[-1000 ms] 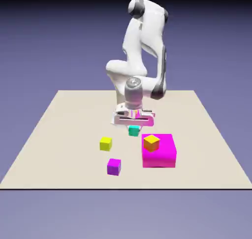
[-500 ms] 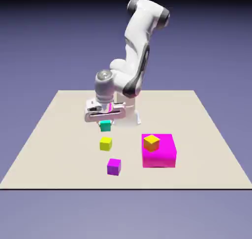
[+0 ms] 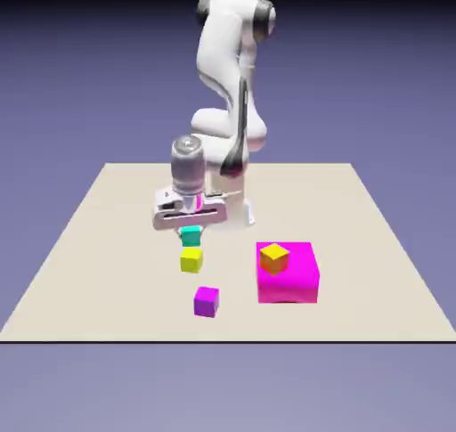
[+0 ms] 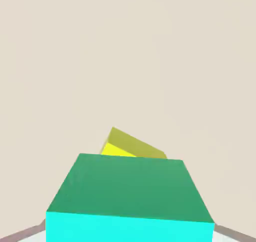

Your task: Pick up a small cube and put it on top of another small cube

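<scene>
From the purple cube [image 3: 206,303] nearest the camera, proceed to the yellow cube [image 3: 191,261], then to the teal cube [image 3: 191,236] just beyond it, clamped in the gripper [image 3: 191,232]; align the faces squarely above the yellow cube, lower gently, and release only upon full contact.

1. Small teal cube [image 3: 191,236], plain-faced, material not determinable: held in the grip, raised above the table. Roughly level; darker green face and bright cyan face both visible in hand view.
2. Small bright yellow cube [image 3: 191,261], plain-faced: rests upright on the table, turned at an angle to the teal one.
3. Relation: teal cube apart from yellow, partly covering it in hand view; not stacked.
</scene>
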